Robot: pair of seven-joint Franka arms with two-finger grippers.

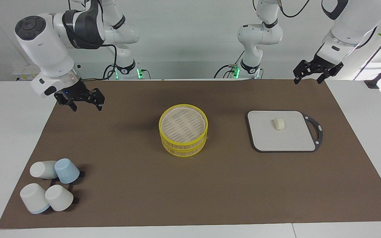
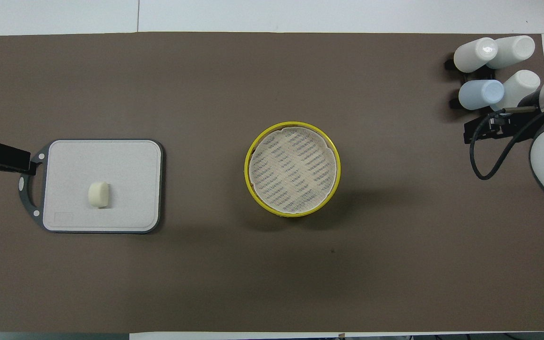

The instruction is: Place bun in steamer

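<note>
Bun (image 1: 279, 124): soft cream rounded block, lies on flat grey board (image 1: 263, 138). Steamer (image 1: 183, 135): round yellow-rimmed bamboo, slatted, mid-mat, uncovered. Left gripper (image 1: 309, 76) and right gripper (image 1: 84, 103): raised, fingers spread, empty.

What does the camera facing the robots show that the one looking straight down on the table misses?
Only the facing view shows the left gripper and right gripper hanging open above the table's ends, and the steamer's stacked side. Only the overhead view looks straight into the steamer and shows the mat's whole spread. Both show the bun lying on the grey board, the steamer mid-table with nothing in it, and four cups at the right arm's end.
</note>
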